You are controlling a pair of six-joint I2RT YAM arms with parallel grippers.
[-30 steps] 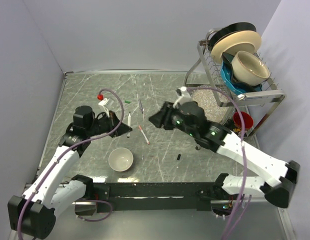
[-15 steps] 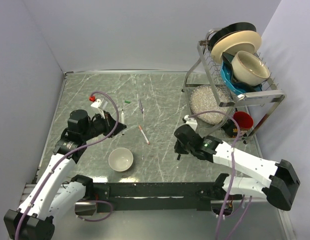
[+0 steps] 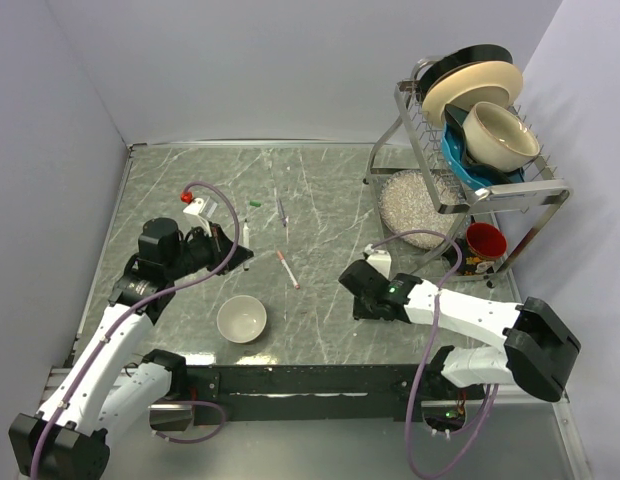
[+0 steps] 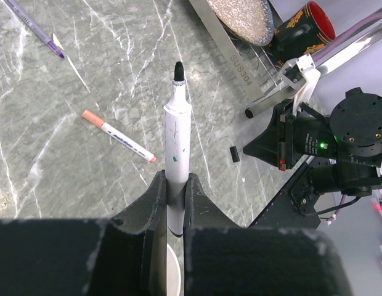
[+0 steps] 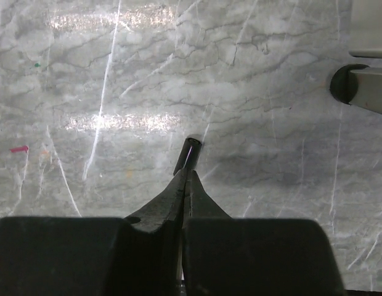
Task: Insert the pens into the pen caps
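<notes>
You are holding the black-tipped pen [image 4: 177, 132] in your left gripper [image 4: 175, 180]. Its fingers are clamping the white barrel from both sides, and the pen is sticking out ahead of them, bare black tip foremost, over the veined table [image 3: 190, 170].

The black cap [image 5: 188, 154] is lying on the table toward the near right, well apart from that pen. Your right gripper [image 5: 186, 176] is sitting at the cap's near end with its fingers drawn together, only a hairline showing between them. The wrist view is not showing whether the tips are pinching the cap or merely touching it. In the left wrist view the cap is lying flat just beside that gripper's point.

The orange-ended pen [image 4: 120, 137] is lying loose near the middle of the table, roughly between your two grippers. The purplish pen [image 4: 34, 28] is lying farther back, and the green cap [image 3: 255, 204] is resting near it on its left, not touching it.

The white bowl [image 3: 241, 319] is standing toward the near edge, close to your left arm. At the far right the dish rack [image 3: 510, 195] is carrying bowls and plates, and a red mug [image 3: 485, 242] is standing beside its leg.
</notes>
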